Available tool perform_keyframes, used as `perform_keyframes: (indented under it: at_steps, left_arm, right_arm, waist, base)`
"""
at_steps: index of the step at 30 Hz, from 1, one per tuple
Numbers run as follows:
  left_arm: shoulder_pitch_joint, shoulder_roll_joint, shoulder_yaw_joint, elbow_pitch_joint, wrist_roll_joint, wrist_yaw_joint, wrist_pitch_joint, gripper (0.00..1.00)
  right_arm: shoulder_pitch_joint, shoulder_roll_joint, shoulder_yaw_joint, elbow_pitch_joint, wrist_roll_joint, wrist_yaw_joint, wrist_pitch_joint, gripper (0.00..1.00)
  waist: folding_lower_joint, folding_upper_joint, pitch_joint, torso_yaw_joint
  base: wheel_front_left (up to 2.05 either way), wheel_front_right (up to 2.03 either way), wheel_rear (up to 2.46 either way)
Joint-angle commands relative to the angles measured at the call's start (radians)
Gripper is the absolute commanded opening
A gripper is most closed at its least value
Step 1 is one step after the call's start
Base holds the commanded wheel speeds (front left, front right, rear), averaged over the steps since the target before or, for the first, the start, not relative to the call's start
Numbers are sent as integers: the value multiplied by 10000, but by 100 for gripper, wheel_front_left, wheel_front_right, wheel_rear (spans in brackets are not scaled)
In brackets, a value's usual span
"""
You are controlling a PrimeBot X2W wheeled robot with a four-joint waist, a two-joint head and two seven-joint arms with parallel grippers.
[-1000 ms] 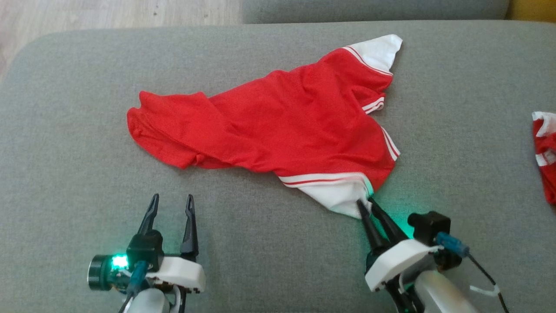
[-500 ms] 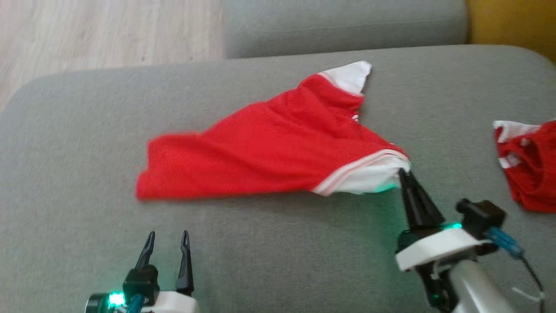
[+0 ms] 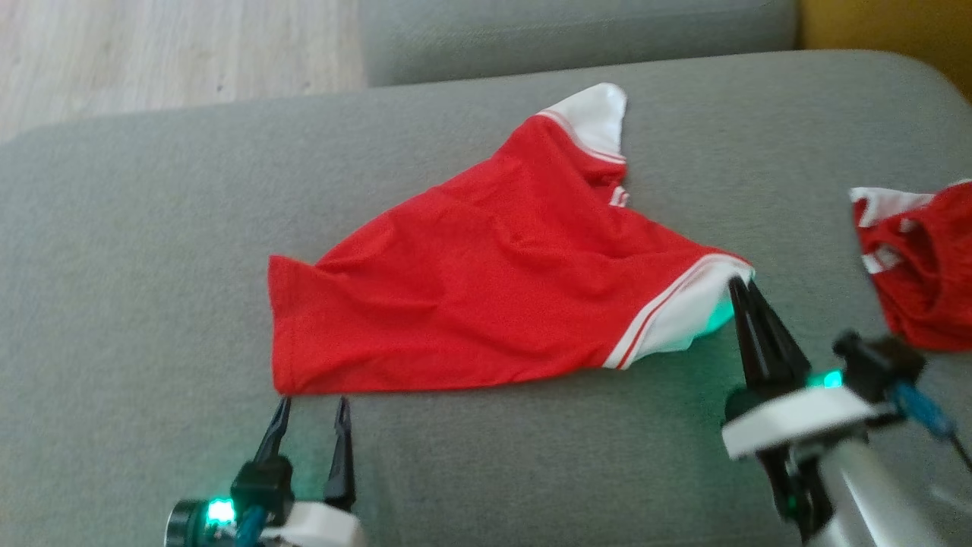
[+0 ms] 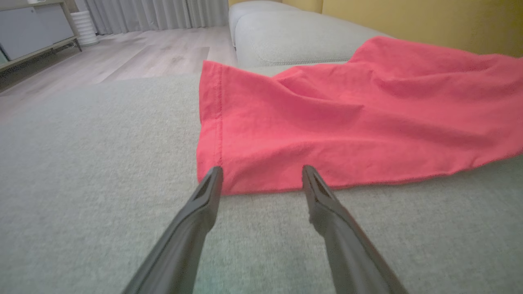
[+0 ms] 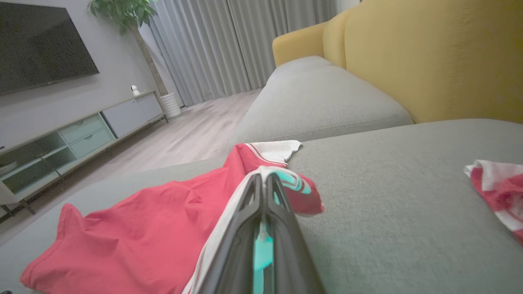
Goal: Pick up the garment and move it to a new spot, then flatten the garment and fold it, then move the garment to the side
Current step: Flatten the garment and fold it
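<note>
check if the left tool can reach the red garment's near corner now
Probably yes: the left tool is open, tips right at the near corner of the red garment, nothing between; the right tool grips its white sleeve, well away.

head cam – above, facing down | L/R wrist cams – low, close | shared: garment point(image 3: 486, 289)

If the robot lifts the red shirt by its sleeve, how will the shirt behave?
Probably floppy: the red shirt lies wrinkled on the grey cushion, so it should hang and bunch. Likely light: the right gripper, shut on the white cuff, holds that corner by a fingertip pinch.
</note>
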Motion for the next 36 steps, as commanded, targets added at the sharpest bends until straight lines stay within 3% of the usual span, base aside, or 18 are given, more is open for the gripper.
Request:
perform_keyframes:
  at_steps: [1,6,7,9,11,13,16,20,29,36]
  left_arm:
    - [-511,21,228,-251,-57,-6,-53,100]
    - [-902,21,-224,-170,-153,-5,-53,100]
    - [-980,21,-328,-147,-175,-7,-53,100]
    - [-1114,21,-482,-119,-226,16,-53,100]
    - [-1201,21,-577,-101,-275,55,-53,100]
    - [-1259,21,-650,-89,-328,72,-53,100]
    - [-1300,20,-698,-58,-362,102,-53,100]
    - [-1267,20,-662,-68,-392,171,-53,100]
    - [-1266,20,-590,-285,-423,157,-53,100]
    - [-1262,20,-689,-280,-453,166,-53,100]
  right_arm:
    - [-742,-154,227,-261,-89,37,23,0]
    - [-2170,-114,264,1004,-662,37,218,1]
    - [-2420,-121,275,1362,-803,37,272,8]
    - [-2906,-28,263,2053,-1000,37,271,27]
    - [-3325,48,315,2825,-1238,37,247,60]
    - [-3684,115,316,3635,-1440,37,150,100]
    - [-4116,312,252,4628,-1557,37,-134,100]
    - [-4280,571,181,5056,-1560,37,-400,100]
    - [-2855,616,-309,2857,-1246,37,-428,100]
    - [-2306,637,-331,2591,-1145,37,-429,100]
  waist:
    - [-1,-1,223,228]
    - [-1,-1,751,956]
    - [-1,-1,857,1135]
    - [-1,-1,1047,1425]
    - [-1,-1,1204,1652]
    - [-1,-1,1339,1832]
    - [-1,-1,1449,1953]
    - [-1,-1,1460,1854]
    - [-1,-1,1281,1234]
    - [-1,-1,1223,1118]
  base:
    - [0,0,0]
    - [0,0,0]
    - [0,0,0]
    - [0,0,0]
    - [0,0,0]
    - [0,0,0]
    - [0,0,0]
    - [0,0,0]
    - [0,0,0]
    - [0,0,0]
